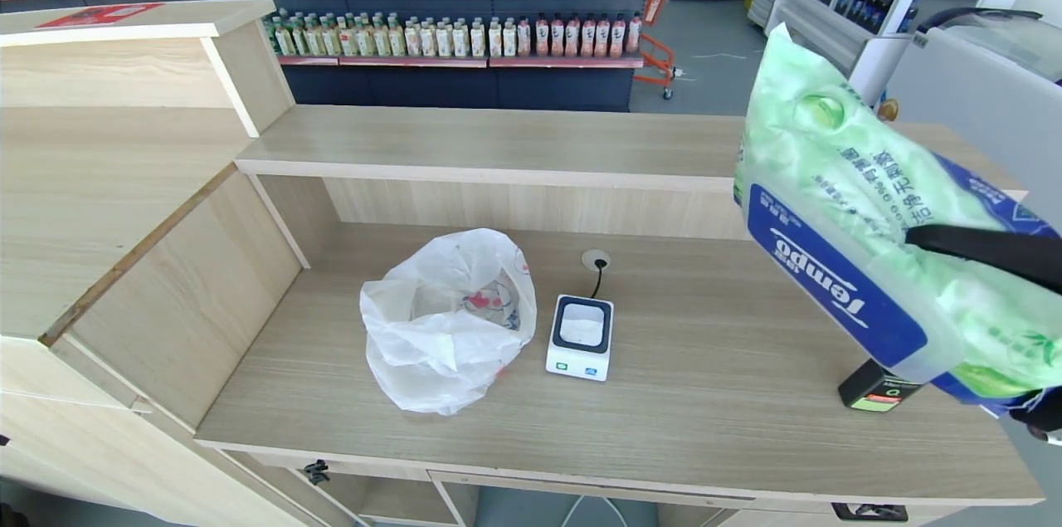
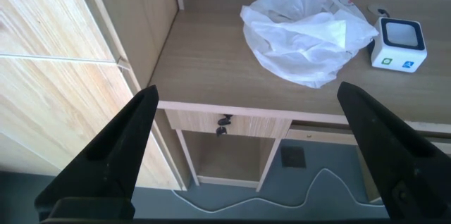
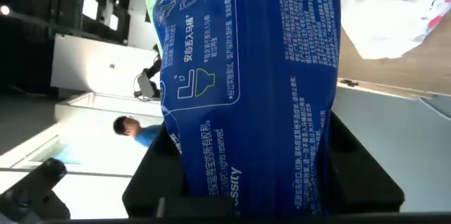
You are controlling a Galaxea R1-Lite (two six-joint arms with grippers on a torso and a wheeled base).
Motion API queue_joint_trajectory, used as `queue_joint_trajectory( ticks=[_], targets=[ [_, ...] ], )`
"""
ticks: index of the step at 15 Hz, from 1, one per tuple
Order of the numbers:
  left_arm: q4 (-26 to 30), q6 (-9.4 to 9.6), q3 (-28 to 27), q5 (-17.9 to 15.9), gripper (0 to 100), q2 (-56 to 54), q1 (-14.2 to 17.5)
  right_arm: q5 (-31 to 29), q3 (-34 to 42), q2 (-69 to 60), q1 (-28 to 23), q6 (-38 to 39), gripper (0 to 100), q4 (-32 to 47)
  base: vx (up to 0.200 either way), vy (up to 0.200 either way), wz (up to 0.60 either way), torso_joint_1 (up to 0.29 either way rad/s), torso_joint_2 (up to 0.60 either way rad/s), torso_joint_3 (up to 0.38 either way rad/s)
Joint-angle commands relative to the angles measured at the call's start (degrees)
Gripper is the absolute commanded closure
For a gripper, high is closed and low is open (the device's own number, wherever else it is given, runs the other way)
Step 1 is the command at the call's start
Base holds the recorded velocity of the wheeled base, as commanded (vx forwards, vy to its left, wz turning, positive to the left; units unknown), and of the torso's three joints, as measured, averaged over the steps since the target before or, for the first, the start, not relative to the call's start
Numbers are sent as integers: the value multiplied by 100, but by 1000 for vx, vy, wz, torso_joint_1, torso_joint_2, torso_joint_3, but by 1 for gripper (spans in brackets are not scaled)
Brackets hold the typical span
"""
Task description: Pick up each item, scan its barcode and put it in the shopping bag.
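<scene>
Above the surface (image 1: 705, 394), the soft tissue pack (image 1: 879, 236) is held by the right tool (image 3: 261, 182); it could be dropped if squeezed loosely.

Most of the print sits on the green-and-blue soft plastic pack (image 1: 871, 220). There's a big slanted white wordmark on its blue band, and a line of small dark characters runs across the green part. In the right wrist view its blue back carries white characters, a few lines of Latin small print and two outline pictograms. The small white box scanner (image 1: 580, 336) has a green and a blue square icon on its front. The thin white plastic shopping bag (image 1: 448, 319) has a red-and-blue motif that isn't legible. The flat red sign (image 1: 99, 14) on the tall counter top and the labels on the shelf bottles (image 1: 456, 37) are too small to read.
</scene>
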Motion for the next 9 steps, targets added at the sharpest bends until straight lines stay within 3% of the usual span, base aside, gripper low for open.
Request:
queue_joint_trajectory(
  ticks=[1, 3, 6, 9],
  targets=[
    [2, 0, 0, 0, 0, -2, 0, 1000, -105, 244, -1109, 615, 100, 50, 0, 0, 0, 0, 0, 0],
    [-6, 0, 0, 0, 0, -2, 0, 1492, -149, 718, -1636, 1064, 100, -3, 0, 0, 0, 0, 0, 0],
    [2, 0, 0, 0, 0, -2, 0, 1993, -254, 1465, -1988, 1354, 100, -214, 0, 0, 0, 0, 0, 0],
    [2, 0, 0, 0, 0, -2, 0, 3479, -614, 2045, -2559, 2189, 100, -311, 0, 0, 0, 0, 0, 0]
  ],
)
